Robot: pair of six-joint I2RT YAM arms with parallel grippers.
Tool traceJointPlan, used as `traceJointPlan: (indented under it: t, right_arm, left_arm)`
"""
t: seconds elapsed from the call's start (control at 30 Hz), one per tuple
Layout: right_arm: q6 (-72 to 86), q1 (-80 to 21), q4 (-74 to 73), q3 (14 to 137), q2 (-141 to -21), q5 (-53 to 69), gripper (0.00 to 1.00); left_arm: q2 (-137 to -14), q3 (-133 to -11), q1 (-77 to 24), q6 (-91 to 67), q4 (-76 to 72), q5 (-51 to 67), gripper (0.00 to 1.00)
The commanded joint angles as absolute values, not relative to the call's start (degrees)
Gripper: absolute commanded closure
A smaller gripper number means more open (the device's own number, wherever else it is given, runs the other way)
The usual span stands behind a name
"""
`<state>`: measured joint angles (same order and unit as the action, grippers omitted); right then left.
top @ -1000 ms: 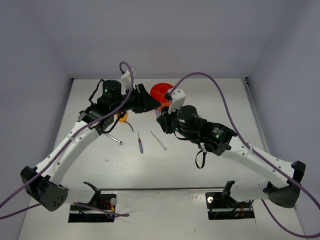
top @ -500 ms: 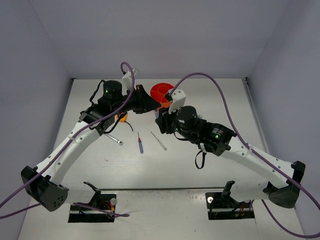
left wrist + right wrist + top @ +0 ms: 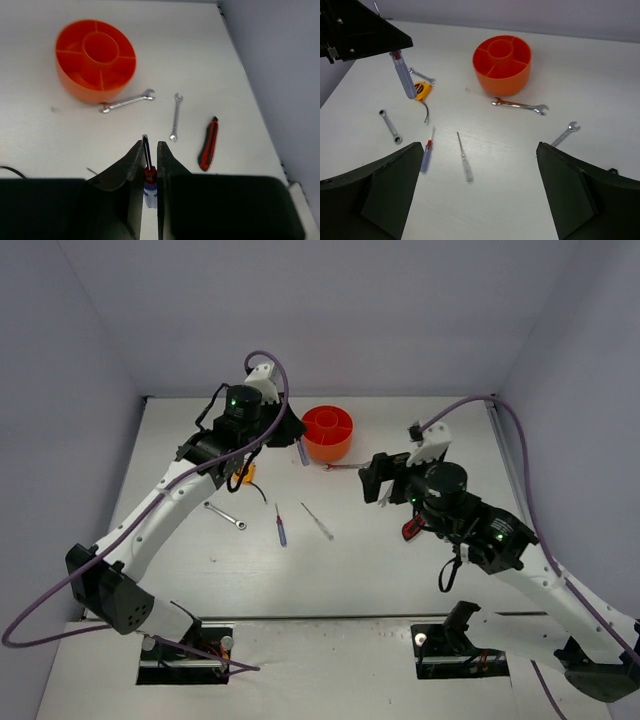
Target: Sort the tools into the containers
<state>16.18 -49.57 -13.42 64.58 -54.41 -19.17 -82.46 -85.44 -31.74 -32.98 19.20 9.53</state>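
Nearby, flat on tabletop point(image 3: 175, 50): wrenches point(image 3: 127, 101) and knife point(image 3: 208, 145), beside tub point(image 3: 75, 82). Pinched by shaft in left hand point(image 3: 148, 147), screwdriver point(image 3: 149, 186) near-upright, handle down. Right hand point(image 3: 477, 150) spread wide.

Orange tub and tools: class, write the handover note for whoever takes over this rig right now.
Left claw: shut on a blue-handled screwdriver, held above the table beside the orange tub.
Right claw: open, holding nothing.
On the table: blue screwdriver, clear-handled screwdriver, four wrenches, tape measure, utility knife.
Done: nothing lies in the tub yet.
Left: drop in the held screwdriver, then sort everything else.
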Motion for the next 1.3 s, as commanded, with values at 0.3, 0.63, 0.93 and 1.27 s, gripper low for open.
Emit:
traceJointPlan:
  t: [0.3,0.63,0.93,1.27]
  right_arm:
    - [12.04,-44.91,-11.9,67.55,-59.16,-28.89,0.03]
    - [13.98,-39.0,-11.6,67.23,-62.75,-22.83,0.03]
    - [13.58,-33.74,-11.6,65.43,-60.74,-17.63,0.02]
    - [13.16,-27.55,-11.6,62.91,-59.96,-11.77,0.02]
  left_arm:
    - [-101.24,-99.98,-27.53,-25.15,5.6,-4.44,1.0]
    - [-112.09,-104.15,-25.49,-30.44,-3.99,-6.17,1.0]
    - [-116.04,-104.33,-26.12,-34.72,-8.07,-7.38,1.0]
    - [-120.26,-105.21,-26.67,-37.96,-9.23,-9.24,1.0]
